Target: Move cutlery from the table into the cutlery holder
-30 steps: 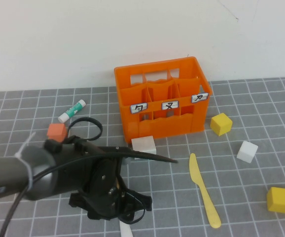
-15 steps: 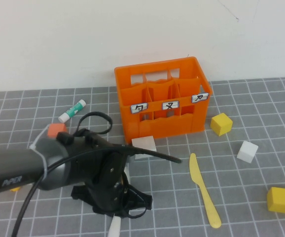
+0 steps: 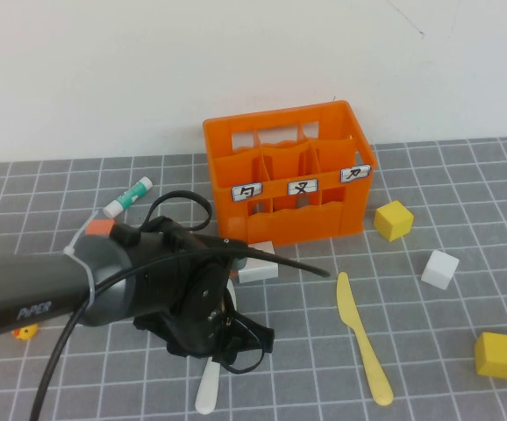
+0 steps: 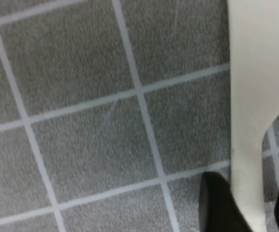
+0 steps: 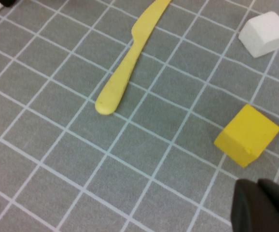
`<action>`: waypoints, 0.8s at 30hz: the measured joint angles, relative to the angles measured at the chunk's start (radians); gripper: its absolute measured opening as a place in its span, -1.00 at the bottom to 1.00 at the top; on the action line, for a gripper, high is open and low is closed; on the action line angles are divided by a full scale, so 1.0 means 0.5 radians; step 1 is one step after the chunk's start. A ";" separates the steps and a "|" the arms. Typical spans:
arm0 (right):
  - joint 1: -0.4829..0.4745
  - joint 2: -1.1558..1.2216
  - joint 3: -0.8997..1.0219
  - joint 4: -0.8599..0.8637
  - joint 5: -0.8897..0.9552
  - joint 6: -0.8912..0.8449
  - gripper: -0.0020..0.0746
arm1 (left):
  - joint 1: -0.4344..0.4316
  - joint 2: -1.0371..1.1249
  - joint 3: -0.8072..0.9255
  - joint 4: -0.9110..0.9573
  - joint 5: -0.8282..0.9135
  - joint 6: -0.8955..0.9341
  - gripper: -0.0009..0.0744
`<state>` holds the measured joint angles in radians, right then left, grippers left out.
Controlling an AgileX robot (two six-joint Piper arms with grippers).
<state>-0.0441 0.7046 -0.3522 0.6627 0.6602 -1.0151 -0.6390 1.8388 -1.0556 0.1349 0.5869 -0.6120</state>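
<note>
- Black left gripper (image 3: 208, 349), low over the grey grid-tiled desk (image 3: 60, 386) at front left, has its jaws partly open around the flat white plastic knife (image 4: 255, 96), whose end pokes out below it.
- Orange slotted plastic crate (image 3: 284, 180) stands behind, at the desk's centre.
- Pale yellow flat plastic knife (image 3: 361, 338) lies right of centre.
- Right gripper (image 5: 262, 208) hovers near a yellow cube (image 5: 245, 135), jaws pressed together.
</note>
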 joint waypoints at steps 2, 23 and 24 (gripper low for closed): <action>0.000 0.000 0.000 0.000 0.000 0.000 -0.95 | 0.000 0.000 -0.003 0.023 -0.019 0.000 -0.29; 0.000 0.000 0.000 0.008 0.000 0.000 -0.95 | 0.000 0.064 -0.028 0.008 -0.004 0.007 -0.72; 0.000 0.000 0.000 0.008 0.000 0.000 -0.95 | 0.000 0.067 -0.028 0.000 -0.004 0.007 -0.72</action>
<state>-0.0441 0.7046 -0.3522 0.6665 0.6602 -1.0151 -0.6390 1.8724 -1.0696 0.1349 0.5847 -0.6086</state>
